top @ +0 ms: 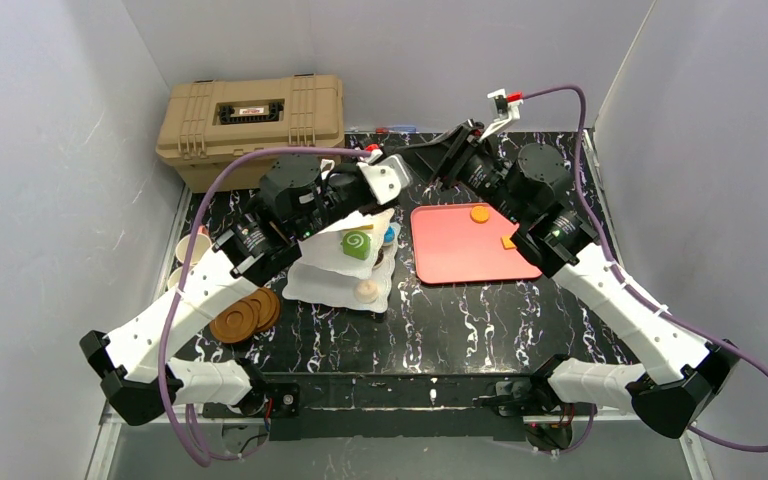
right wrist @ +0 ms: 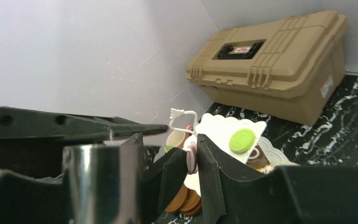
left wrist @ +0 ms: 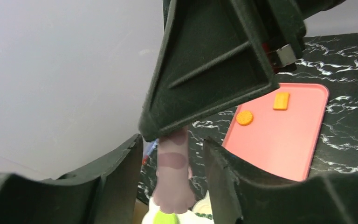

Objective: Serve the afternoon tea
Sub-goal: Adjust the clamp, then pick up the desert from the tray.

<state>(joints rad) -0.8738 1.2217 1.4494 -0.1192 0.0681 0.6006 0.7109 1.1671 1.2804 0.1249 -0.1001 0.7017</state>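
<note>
The three-tier stand (top: 345, 285) sits mid-table, its upper plates hidden under the left arm. Just past it, the right gripper (right wrist: 192, 144) pinches a pink pastry (left wrist: 172, 161). The left gripper (left wrist: 172, 142) sits half open around it, but I can't tell whether it grips. One mistimed let-go and the pastry could drop.

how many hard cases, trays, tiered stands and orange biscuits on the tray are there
tan hard case: 1
pink-red tray: 1
white tiered stand: 1
round orange biscuit: 1
rectangular orange biscuit: 1
total: 5
</note>
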